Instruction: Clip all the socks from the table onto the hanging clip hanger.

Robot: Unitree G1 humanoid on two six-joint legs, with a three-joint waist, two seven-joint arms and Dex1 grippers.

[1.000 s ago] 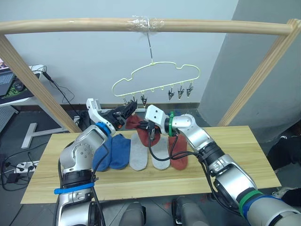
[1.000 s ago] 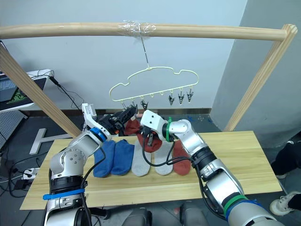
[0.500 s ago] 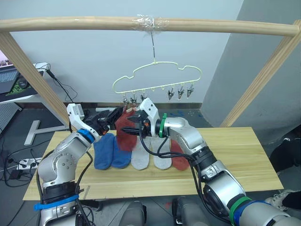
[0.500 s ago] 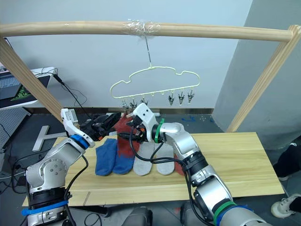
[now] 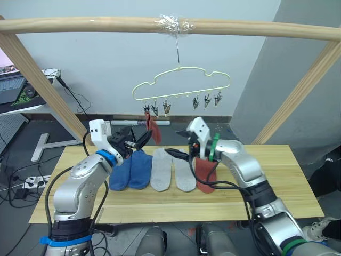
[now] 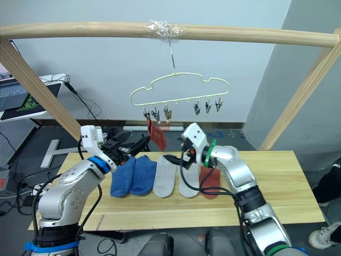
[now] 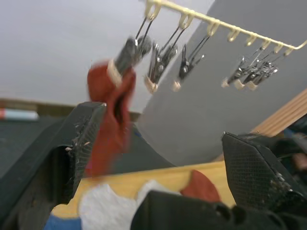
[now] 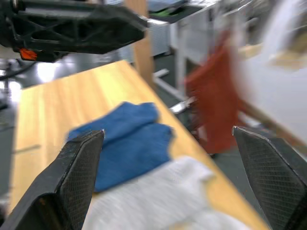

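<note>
The pale yellow-green clip hanger (image 5: 181, 85) hangs by its metal hook in front of me, six dark clips along its bottom bar. The clip at its nine o'clock end grips one rust red sock (image 5: 153, 129), which dangles free above the desk (image 5: 266, 197). On the light wooden desk five socks lie flat in a row, side by side: two blue socks (image 5: 130, 169) toward nine o'clock, two light grey socks (image 5: 172, 169) in the middle, and the second rust red sock (image 5: 205, 173) at the three o'clock end.
</note>
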